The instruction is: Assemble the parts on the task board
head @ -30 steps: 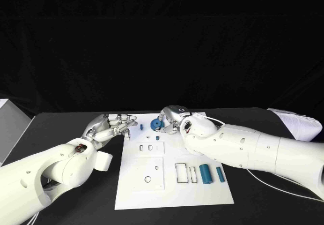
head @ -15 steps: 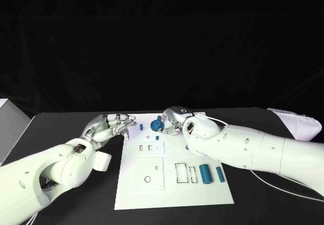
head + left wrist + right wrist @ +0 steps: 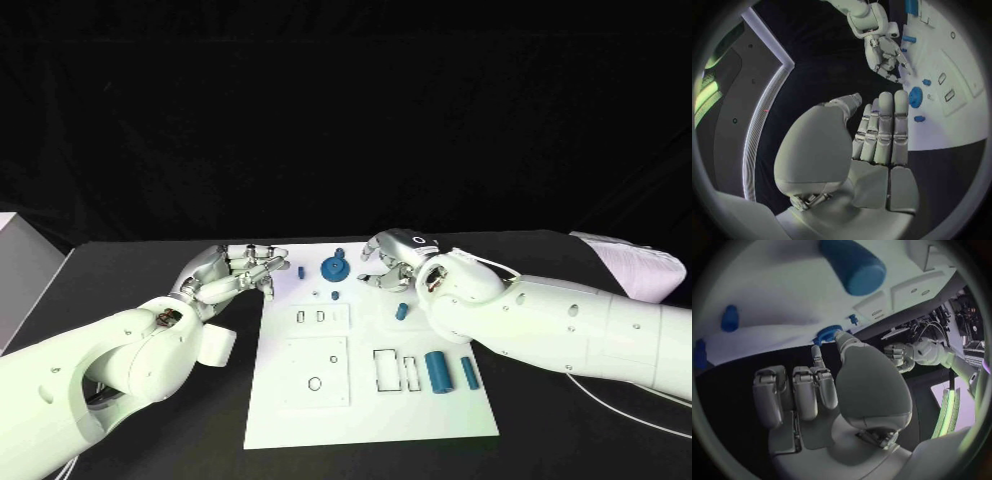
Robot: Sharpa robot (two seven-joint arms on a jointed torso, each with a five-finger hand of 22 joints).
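Reaching in from the right, the right hand (image 3: pixel 392 262) is hovering over the far edge of the task board (image 3: pixel 369 420), fingers loosely curled and apart, gripping nothing. Just beside it, the round blue gear (image 3: pixel 335 267) is lying flat on the board's far end. The left hand (image 3: pixel 238 270) is hanging at the board's left edge, fingers straight and together, also holding nothing. Two blue cylinders (image 3: pixel 438 371) are lying near the right side, long axes running near-to-far.

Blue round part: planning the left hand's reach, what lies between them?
In the head view, only a small blue peg on the task board.
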